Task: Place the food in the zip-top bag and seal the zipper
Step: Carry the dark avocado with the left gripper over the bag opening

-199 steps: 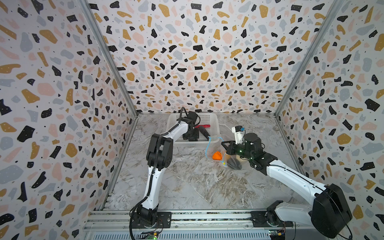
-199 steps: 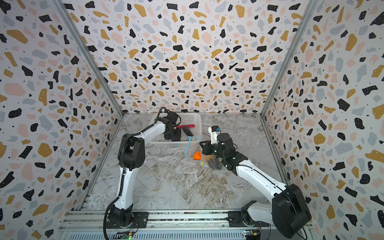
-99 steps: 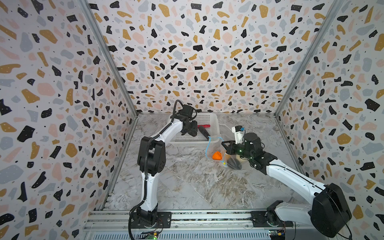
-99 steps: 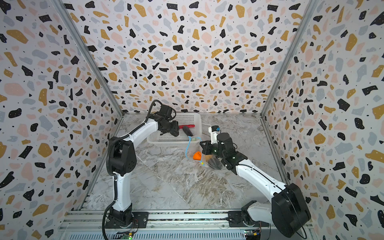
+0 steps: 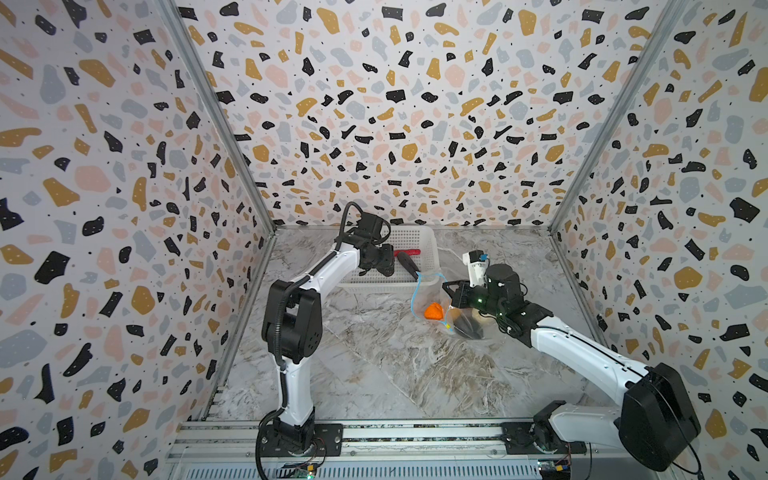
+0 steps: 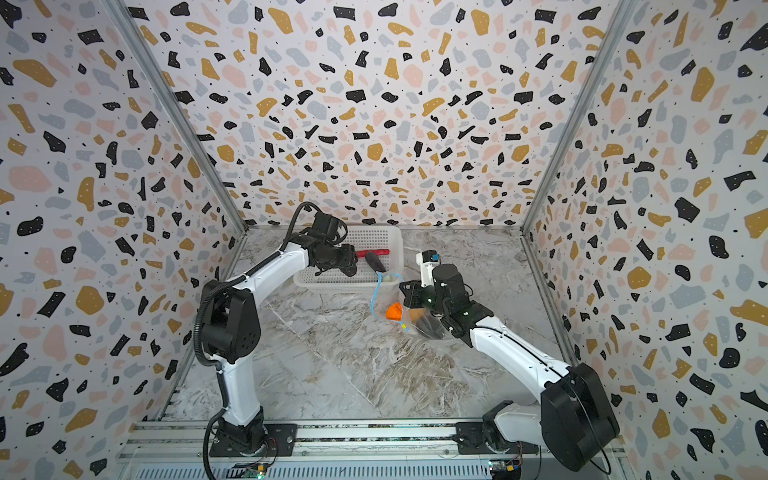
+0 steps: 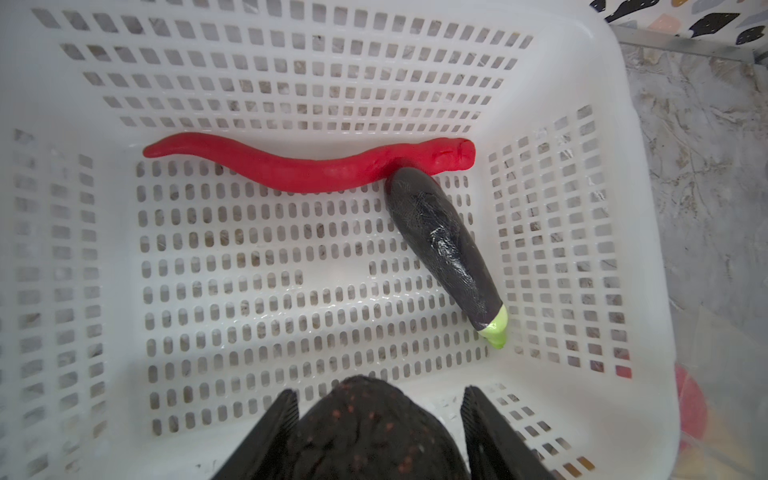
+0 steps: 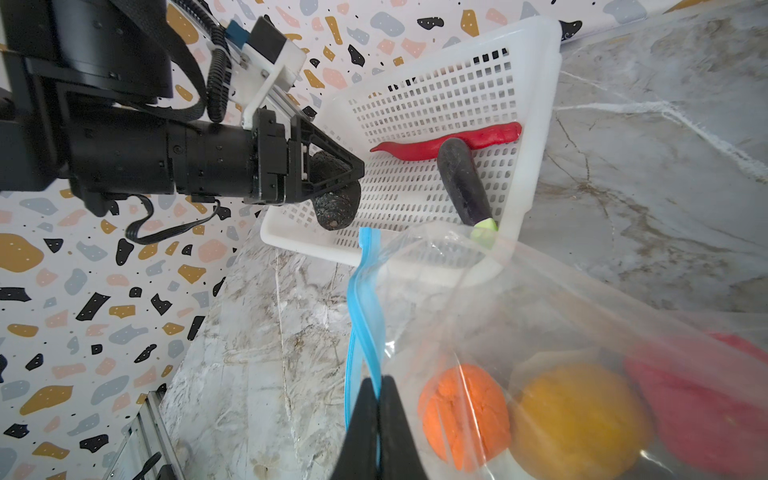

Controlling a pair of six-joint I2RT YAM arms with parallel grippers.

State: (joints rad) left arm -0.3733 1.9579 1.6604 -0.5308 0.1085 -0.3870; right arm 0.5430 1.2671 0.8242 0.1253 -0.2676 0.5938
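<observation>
My left gripper (image 7: 380,392) is inside the white basket (image 7: 648,232), shut on a black oval (image 7: 374,428) with reddish specks. The same gripper (image 8: 353,174) and oval (image 8: 336,203) show in the right wrist view. On the basket floor lie the long red chili (image 7: 307,170) and the dark eggplant (image 7: 440,245), which touch. My right gripper (image 8: 378,382) is shut on the light blue zipper (image 8: 361,299) of the zip-top bag (image 8: 540,299). It holds the bag's mouth open beside the basket. Inside the bag are an orange (image 8: 461,415), a yellow-brown potato (image 8: 577,419) and a pink-red ball (image 8: 706,407).
In both top views the basket (image 5: 428,245) stands against the back wall, with the bag (image 5: 432,291) just in front of its right corner. A dark food item (image 5: 467,326) lies in the bag under the right arm. Patterned walls close three sides of the marble floor.
The left arm's elbow has swung left and toward the front, while its gripper has stayed in the basket on the black oval. The right arm and the bag have not moved.
</observation>
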